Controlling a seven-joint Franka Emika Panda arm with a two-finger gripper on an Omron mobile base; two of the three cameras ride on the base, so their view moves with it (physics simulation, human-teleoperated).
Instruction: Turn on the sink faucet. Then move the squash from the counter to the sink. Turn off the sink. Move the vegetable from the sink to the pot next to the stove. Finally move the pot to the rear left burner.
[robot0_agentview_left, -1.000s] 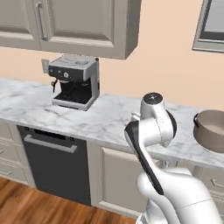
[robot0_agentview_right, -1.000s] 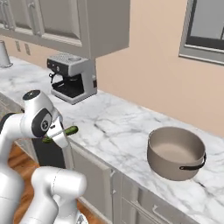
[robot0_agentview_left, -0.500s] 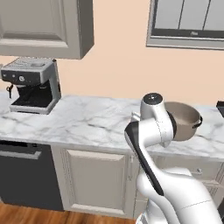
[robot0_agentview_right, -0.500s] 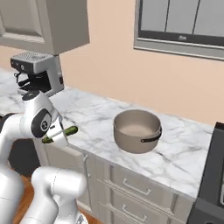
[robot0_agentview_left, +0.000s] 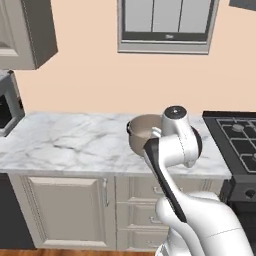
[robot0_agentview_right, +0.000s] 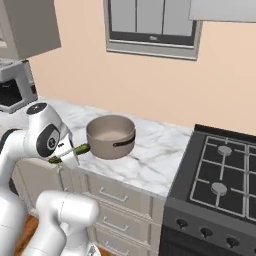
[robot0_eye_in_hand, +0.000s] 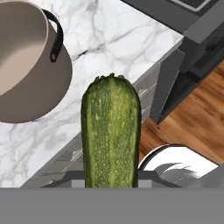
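A dark green squash (robot0_eye_in_hand: 110, 131) juts straight out of my gripper, and it fills the middle of the hand view above the counter's front edge. From the right base view the squash (robot0_agentview_right: 80, 149) pokes out of my gripper (robot0_agentview_right: 65, 156), which is shut on it, just left of and in front of the pot (robot0_agentview_right: 110, 135). The brownish-grey pot (robot0_agentview_left: 141, 133) stands empty on the marble counter (robot0_agentview_left: 75, 142) beside the stove (robot0_agentview_right: 220, 172). The pot's rim and black handle (robot0_eye_in_hand: 54, 37) show at the upper left of the hand view. The rear left burner (robot0_agentview_right: 224, 150) is bare.
A window (robot0_agentview_left: 165, 25) hangs on the wall above the pot. A coffee machine (robot0_agentview_right: 15, 90) stands at the counter's left end under a wall cabinet (robot0_agentview_left: 25, 30). Drawers and a cabinet door (robot0_agentview_left: 65, 200) front the counter, with wood floor (robot0_eye_in_hand: 192, 122) below.
The base has driven to the right: the coffee machine slid off to the left, and the stove came into view. The arm kept its pose with the squash held.
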